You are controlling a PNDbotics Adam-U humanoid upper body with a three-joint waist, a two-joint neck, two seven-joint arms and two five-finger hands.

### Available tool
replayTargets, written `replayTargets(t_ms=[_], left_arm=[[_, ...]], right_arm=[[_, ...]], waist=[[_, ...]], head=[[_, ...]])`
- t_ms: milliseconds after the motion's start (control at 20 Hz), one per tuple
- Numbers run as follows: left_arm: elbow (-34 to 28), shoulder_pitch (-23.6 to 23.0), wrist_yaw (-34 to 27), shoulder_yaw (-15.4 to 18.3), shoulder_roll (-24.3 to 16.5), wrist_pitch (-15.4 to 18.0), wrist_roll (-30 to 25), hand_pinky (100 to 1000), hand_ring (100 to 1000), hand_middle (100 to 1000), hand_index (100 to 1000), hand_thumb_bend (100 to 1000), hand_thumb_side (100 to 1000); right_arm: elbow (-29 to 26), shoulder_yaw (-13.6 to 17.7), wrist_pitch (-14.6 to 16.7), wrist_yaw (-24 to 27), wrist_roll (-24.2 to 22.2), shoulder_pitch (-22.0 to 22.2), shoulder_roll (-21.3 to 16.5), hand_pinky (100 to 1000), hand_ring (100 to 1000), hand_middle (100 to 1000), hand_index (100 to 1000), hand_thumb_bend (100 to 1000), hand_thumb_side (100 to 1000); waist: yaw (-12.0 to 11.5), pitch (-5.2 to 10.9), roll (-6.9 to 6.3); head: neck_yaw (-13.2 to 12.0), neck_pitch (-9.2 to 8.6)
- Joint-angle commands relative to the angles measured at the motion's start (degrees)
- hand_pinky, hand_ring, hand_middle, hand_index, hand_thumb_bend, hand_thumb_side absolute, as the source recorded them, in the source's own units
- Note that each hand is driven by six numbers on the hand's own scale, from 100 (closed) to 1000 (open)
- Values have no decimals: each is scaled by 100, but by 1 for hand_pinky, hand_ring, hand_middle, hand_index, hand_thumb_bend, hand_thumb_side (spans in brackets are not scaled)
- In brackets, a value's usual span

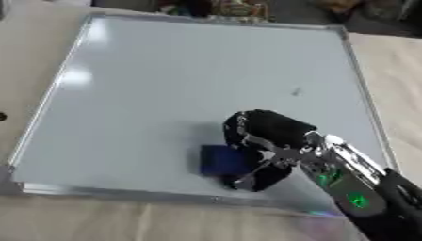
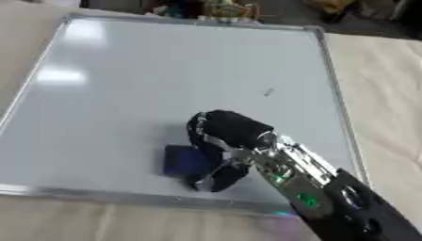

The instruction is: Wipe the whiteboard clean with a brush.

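The right hand (image 1: 262,149) is curling its fingers around the blue brush (image 1: 221,160), which is sitting low down on the whiteboard (image 1: 165,84). The brush is looking small, light and soft underneath, so holding its top is best. One tiny mark (image 1: 296,92) is waiting.

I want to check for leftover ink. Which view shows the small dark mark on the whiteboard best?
The right eye view: the mark looks slightly darker there, right of centre on the whiteboard. The left eye view shows it too, fainter.
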State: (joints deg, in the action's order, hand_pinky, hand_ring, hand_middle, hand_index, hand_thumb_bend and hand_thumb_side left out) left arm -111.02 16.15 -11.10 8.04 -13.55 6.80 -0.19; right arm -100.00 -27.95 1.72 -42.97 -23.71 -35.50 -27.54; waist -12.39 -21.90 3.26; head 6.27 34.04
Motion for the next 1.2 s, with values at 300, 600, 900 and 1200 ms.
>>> replayTargets(t_ms=[300,600,900,1200], left_arm=[[-130,56,3,5,-56,-23,-1,483,366,458,481,254,875],[-130,54,-8,5,-55,-31,6,484,367,458,481,254,875],[-133,52,-11,4,-57,-35,4,485,367,458,480,252,876],[-129,49,-17,1,-57,-37,-2,486,367,459,480,252,877]], right_arm=[[-21,90,-72,189,-85,-46,-67,603,696,502,100,259,164],[-107,197,-167,295,-20,-36,-113,597,683,480,100,219,166],[-202,296,-253,388,62,-30,-173,595,677,462,100,238,176],[-291,392,-314,474,114,-28,-263,595,673,448,100,230,183]], waist=[[-3,98,-23],[7,109,-21],[13,113,-20],[15,119,-23]], head=[[4,-86],[-4,-113],[-6,-135],[-11,-171]])
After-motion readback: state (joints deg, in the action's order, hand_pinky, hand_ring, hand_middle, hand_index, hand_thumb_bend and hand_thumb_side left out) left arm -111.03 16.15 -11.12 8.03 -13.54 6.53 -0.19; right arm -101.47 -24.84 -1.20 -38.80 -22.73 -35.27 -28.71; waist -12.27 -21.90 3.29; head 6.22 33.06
